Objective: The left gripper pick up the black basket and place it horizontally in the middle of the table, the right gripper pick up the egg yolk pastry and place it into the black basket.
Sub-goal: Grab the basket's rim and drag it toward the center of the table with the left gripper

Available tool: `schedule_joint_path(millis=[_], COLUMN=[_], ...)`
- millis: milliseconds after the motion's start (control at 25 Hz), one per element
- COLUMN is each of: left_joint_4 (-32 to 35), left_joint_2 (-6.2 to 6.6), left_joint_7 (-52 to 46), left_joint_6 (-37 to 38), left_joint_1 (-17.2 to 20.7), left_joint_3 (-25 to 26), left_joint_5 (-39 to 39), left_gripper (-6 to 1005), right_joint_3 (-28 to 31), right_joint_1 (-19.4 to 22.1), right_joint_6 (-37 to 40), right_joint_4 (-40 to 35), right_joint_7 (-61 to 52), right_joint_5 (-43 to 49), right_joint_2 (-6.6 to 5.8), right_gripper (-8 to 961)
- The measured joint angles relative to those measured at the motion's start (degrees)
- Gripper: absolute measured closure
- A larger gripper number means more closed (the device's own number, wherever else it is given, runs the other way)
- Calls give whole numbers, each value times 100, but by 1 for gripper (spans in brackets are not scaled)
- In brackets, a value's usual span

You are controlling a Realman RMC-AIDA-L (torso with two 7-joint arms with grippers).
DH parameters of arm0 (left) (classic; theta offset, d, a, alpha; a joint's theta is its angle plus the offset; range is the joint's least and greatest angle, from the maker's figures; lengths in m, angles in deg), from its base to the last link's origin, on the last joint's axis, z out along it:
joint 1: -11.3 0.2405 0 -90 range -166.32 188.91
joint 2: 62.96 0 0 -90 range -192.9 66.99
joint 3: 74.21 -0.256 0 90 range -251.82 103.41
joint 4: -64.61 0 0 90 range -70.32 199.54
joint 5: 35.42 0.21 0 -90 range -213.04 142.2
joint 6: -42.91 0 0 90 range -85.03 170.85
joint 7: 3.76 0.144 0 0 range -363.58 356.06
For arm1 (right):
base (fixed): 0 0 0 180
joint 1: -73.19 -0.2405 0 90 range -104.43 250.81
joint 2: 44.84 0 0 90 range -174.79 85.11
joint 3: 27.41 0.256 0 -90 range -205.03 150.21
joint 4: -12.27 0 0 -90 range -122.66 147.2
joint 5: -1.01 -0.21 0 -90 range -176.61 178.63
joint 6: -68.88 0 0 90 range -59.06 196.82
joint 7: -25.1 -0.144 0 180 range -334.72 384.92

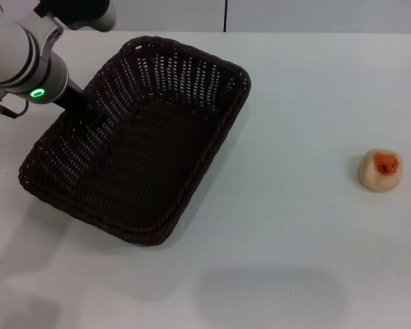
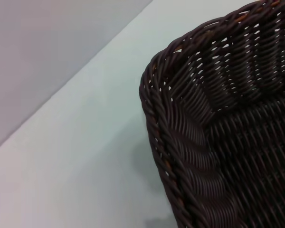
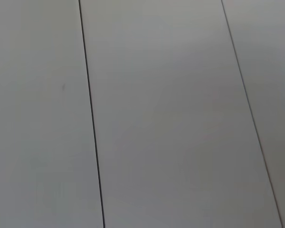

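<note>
The black basket point(image 1: 140, 137) lies diagonally on the surface point(image 1: 294, 260), its rim under the left tool point(image 1: 89, 113); whether that tool is clenched cannot be told. The egg yolk pastry point(image 1: 380, 169) sits well apart from that tool, so levelling the basket and loading it are judged outstanding. The right tool is not seen.

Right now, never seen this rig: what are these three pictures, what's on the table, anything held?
This is a two-armed robot seen through three cameras. The head camera looks down on a plain white table. On the robot's left sits a large dark woven wicker basket, lying at an angle. The thick white and silver left arm reaches down to the basket's left wall, where its black left gripper meets the weave; whether the fingers are closed on the wall cannot be told. A small round cream pastry with an orange-red patch lies alone on the table, far right of the basket. The left wrist camera shows a basket corner up close. The right wrist camera shows only pale grey panels; the right gripper is out of sight.
</note>
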Motion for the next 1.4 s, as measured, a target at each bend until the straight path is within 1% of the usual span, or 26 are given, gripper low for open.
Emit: schedule_joint_path(millis=[40, 160, 200, 600, 680, 880, 1080, 1120, 1160, 1400], left_joint_4=[-18, -104, -140, -401, -394, -329, -86, -86, 74, 357], left_joint_2=[-3, -16, -24, -10, -10, -9, -7, -7, -10, -19], left_joint_7=[58, 409, 672, 2403, 2747, 3475, 4140, 4140, 4299, 4529], left_joint_6=[1, 16, 29, -137, -168, -273, -598, -598, -667, -792], left_joint_1=[-2, -9, -18, -217, -254, -416, -695, -695, -800, -974], left_joint_3=[-1, -10, -3, 62, 62, 162, 625, 625, 653, 609], left_joint_5=[0, -26, -106, -1257, -1436, -1988, -2632, -2632, -2761, -2793], left_gripper=[612, 611, 611, 625, 645, 688, 724, 733, 742, 785], right_joint_3=[0, 0, 0, -55, -68, -80, -88, -90, -90, -89], right_joint_1=[-1, -1, -1, -3, 3, -1, -8, -9, -8, 5], right_joint_6=[1, 7, 9, 68, 93, 107, 109, 110, 114, 174], right_joint_4=[1, 4, 6, 29, 31, 32, 31, 31, 31, 31], right_joint_7=[0, 0, 0, 0, 0, 0, 0, 0, 0, 0], right_joint_5=[0, 0, 0, 9, 9, 9, 9, 9, 9, 9], right_joint_2=[0, 0, 0, -2, 3, 8, 9, 9, 10, 10], right_gripper=[145, 145, 145, 144, 144, 144, 144, 144, 144, 144])
